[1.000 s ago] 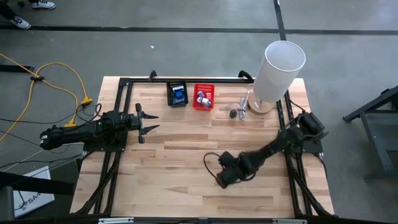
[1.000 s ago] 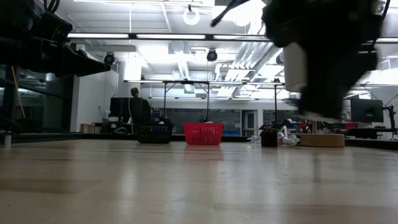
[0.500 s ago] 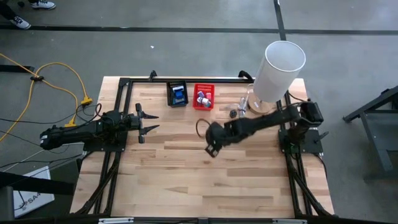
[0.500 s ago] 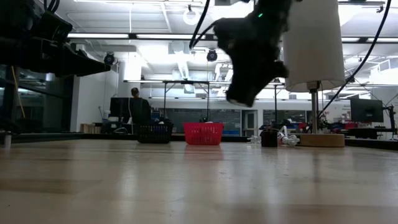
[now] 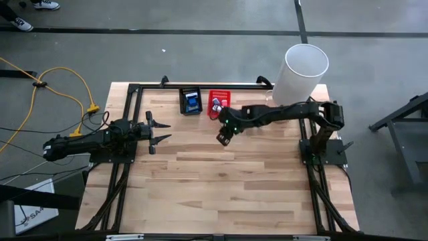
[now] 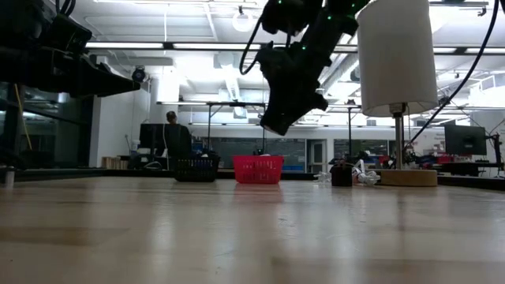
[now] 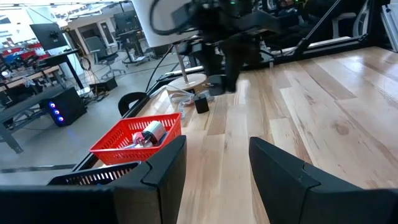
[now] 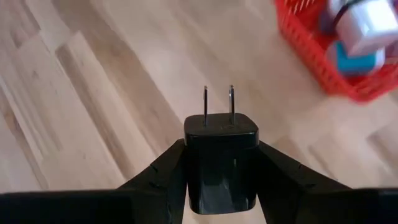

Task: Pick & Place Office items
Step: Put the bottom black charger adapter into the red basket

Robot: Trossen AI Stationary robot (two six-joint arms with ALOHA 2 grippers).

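Observation:
My right gripper (image 5: 224,136) (image 8: 221,148) hangs above the table just in front of the red mesh basket (image 5: 219,104), shut on a black plug-in charger (image 8: 221,163) with two metal prongs. The red basket (image 8: 323,46) holds white and blue pieces. Next to it stands a black mesh basket (image 5: 190,100) with a blue piece inside. A small black piece (image 7: 201,104) and white lumps (image 6: 364,175) lie on the table by the lamp base. My left gripper (image 5: 158,132) (image 7: 214,171) waits open at the table's left, pointing level. My right gripper pinches the charger's two opposite side faces (image 8: 189,158) between its two fingers. The fingers slant down from the table's right side. The charger is lifted clear of the table, its prongs (image 8: 217,102) pointing away from the fingers, ahead and down.
A tall white cylinder (image 5: 301,73) on a round wooden base (image 6: 406,177) stands at the far right corner, close to my right arm. A black frame runs along the table's far edge and sides. Bare wood (image 5: 221,187) fills the middle and near part.
My right gripper has swung from the near middle of the table toward the far edge, up to the red basket, rising slightly and rolling as it went. The black charger stays in its fingers, clear of the table.

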